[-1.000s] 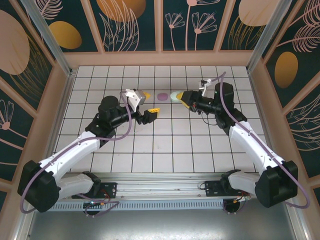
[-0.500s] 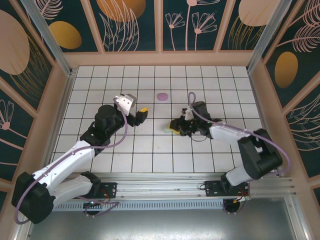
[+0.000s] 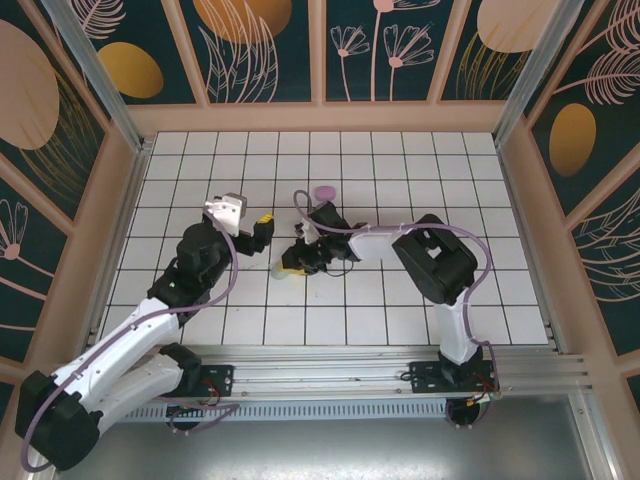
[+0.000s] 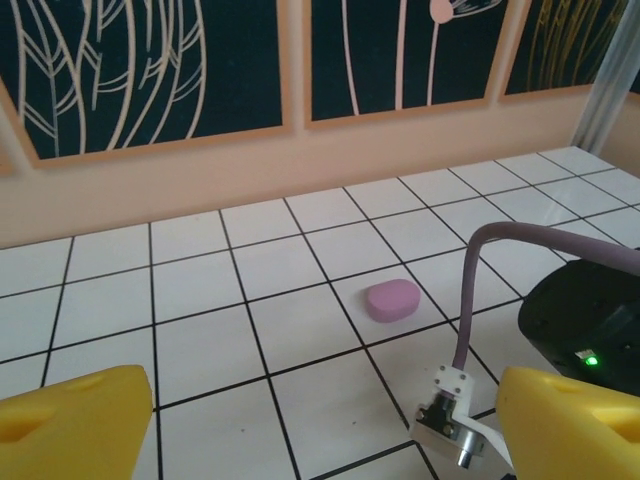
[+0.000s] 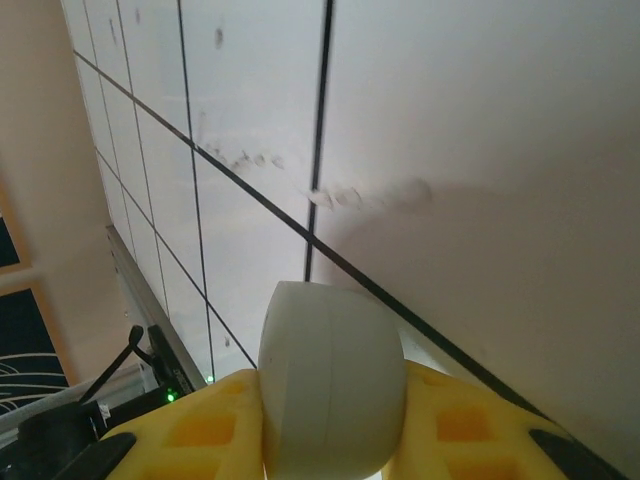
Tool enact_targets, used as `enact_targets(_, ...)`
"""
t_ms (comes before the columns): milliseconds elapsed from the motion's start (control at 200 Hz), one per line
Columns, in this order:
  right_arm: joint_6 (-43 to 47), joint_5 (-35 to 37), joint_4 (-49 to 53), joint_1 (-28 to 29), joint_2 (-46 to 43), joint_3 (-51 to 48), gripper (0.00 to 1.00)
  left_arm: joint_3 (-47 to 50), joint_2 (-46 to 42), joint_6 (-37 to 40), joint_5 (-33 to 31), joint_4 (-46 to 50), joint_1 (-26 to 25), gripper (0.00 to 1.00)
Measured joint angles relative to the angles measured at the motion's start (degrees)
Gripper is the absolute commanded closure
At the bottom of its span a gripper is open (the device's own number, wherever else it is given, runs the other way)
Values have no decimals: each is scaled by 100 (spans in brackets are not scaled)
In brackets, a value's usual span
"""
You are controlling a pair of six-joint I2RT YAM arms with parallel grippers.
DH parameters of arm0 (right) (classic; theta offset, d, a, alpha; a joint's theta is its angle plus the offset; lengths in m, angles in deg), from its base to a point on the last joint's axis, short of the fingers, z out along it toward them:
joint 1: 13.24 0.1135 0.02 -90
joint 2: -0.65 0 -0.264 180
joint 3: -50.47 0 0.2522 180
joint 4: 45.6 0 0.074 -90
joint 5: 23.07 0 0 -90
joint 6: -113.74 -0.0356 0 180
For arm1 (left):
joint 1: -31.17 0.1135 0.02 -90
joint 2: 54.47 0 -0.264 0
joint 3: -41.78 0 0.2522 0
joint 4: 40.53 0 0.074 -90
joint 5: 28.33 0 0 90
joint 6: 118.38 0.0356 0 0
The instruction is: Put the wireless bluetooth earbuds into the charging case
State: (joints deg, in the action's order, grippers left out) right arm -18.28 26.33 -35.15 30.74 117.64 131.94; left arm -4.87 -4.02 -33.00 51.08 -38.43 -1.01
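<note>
A pale mint, closed charging case (image 5: 330, 380) is pinched between the yellow fingers of my right gripper (image 5: 330, 425), which is shut on it just above the tiles. From above, that case (image 3: 283, 268) shows at the tip of the right gripper (image 3: 294, 259), left of centre. My left gripper (image 3: 262, 222) hovers just left of it, open, with nothing between its yellow fingers (image 4: 75, 420). A second, pink closed case (image 4: 392, 300) lies on the floor beyond, toward the back (image 3: 323, 192). The earbuds are out of view.
The right arm (image 3: 385, 240) reaches far across to the left, so its wrist (image 4: 585, 320) and cable (image 4: 470, 290) sit right beside my left gripper. Peach walls (image 3: 320, 118) enclose the white tiled floor (image 3: 420, 300).
The right arm has swung from the back centre down and left across the floor with the pale case in its grip. The left gripper drew back to the left and opened wider.
</note>
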Motion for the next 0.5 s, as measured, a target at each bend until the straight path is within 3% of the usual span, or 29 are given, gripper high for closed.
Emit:
enact_targets(220, 164, 98, 372, -227, 306, 566, 76, 164, -162, -24, -151, 39, 4, 11)
enact_targets(500, 385, 323, 802, -275, 420, 909, 59, 188, -199, -15, -214, 44, 4, 11)
